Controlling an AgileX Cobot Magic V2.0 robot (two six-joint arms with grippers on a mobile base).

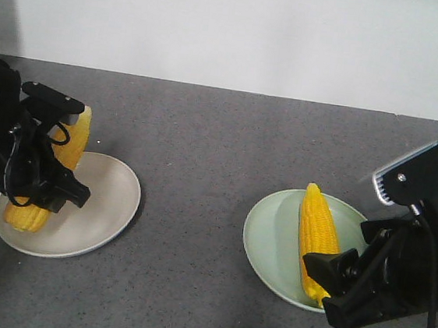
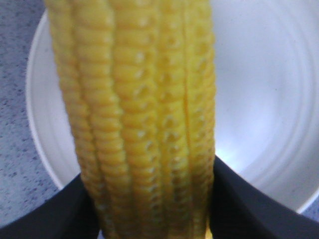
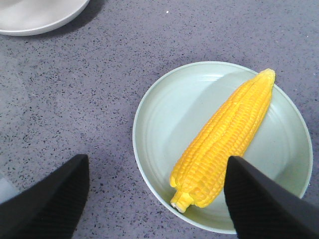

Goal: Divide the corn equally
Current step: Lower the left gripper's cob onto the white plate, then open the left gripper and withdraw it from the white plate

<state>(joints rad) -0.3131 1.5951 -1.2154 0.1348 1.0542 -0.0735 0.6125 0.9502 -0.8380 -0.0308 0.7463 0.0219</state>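
Holding one corn [image 1: 44,185] tight over the white plate [image 1: 109,207] at nine o'clock, your left claw [image 1: 43,161] grips its stiff, bumpy middle. Your right claw [image 3: 154,199] gapes empty by the other cob [image 3: 224,144], on the green plate [image 3: 164,114] at three o'clock.

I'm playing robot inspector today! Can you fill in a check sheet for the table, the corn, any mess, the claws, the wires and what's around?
Surface: grey speckled table, no spills seen.
Job's things: one corn cob lies on the pale green plate; the other corn cob is over the white plate, gripped.
Clutter: nothing seen.
Claws: left claw is shut on its cob; right claw is open, holding nothing, just off the green plate's near edge.
Cables: black cable runs down the right arm; black wires loop on the left arm.
Surroundings: plain white wall behind the table.
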